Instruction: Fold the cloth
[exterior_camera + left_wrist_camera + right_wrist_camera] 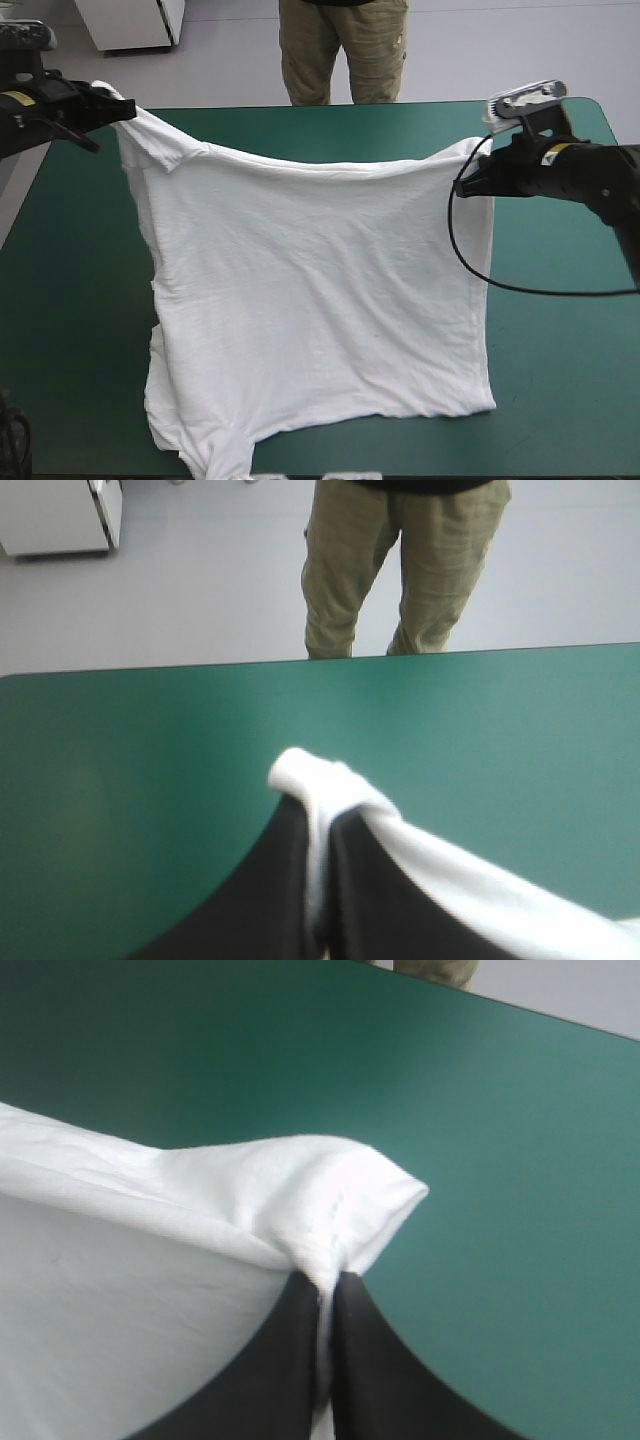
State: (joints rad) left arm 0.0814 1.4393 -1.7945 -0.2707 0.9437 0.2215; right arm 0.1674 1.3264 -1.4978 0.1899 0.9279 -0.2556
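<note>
- Over the table's left far corner, the left gripper point(118, 108) is raised above the teal-green cover point(560, 380) and clamped on one corner of the T-shirt point(320, 300).
- From its wrist view, the black fingers point(270, 890) are all but together, with a narrow strip of white cloth pinched between them and a small bunched fold poking out past the tips.
- Between the two arms the white shirt is spread wide; its upper edge sags in a shallow curve from one held corner to the other.
- The body of the shirt runs from that edge toward the table's near edge, where the cloth ends in a crumpled, uneven hem at the near left.
- Whether the lower part lies on the cover or hangs just clear of it, I cannot tell.
- On the right side, the right gripper point(468, 183) grips the other upper corner.
- Its wrist view shows the fingers point(280, 1370) pressed nearly shut on a rounded fold of cloth.
</note>
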